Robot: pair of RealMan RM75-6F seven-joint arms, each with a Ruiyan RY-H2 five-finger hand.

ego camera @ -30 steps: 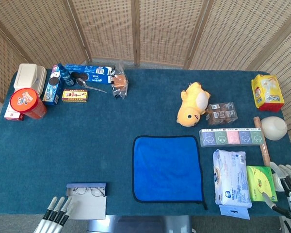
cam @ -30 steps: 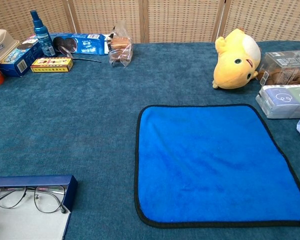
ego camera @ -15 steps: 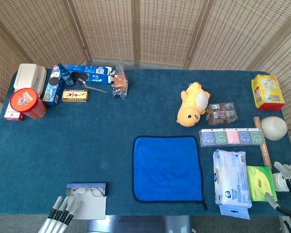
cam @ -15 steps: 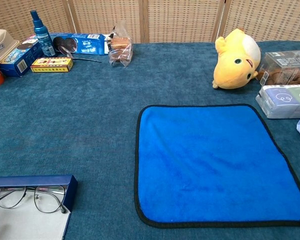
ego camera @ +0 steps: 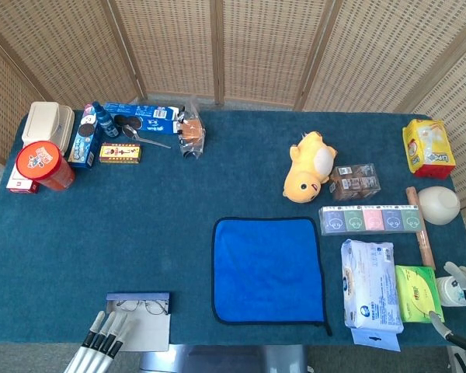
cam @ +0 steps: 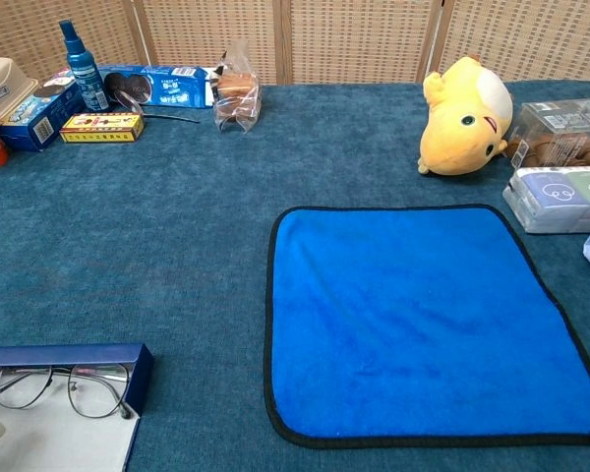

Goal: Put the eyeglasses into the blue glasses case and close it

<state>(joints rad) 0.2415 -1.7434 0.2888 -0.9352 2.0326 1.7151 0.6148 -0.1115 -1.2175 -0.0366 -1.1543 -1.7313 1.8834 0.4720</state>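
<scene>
Thin wire eyeglasses [cam: 64,387] lie in open blue glasses case [ego camera: 138,318] at near-left surface edge: light, fragile; best taken at frame bridge. Left hand [ego camera: 101,346] empty, fingers extended; right hand [ego camera: 464,291] empty, splayed.

The table [ego camera: 101,249] is covered in deep teal-blue fabric. On it lies a bright blue cloth [cam: 413,320] with a thin black border. Left of the cloth, the glasses case [cam: 74,356] has a navy rim and pale grey lining, holding thin dark-framed eyeglasses [cam: 64,385]. Beyond the cloth sits a yellow plush toy [cam: 464,118] with a white belly. Behind everything, screens [ego camera: 217,47] show tan woven wicker
</scene>
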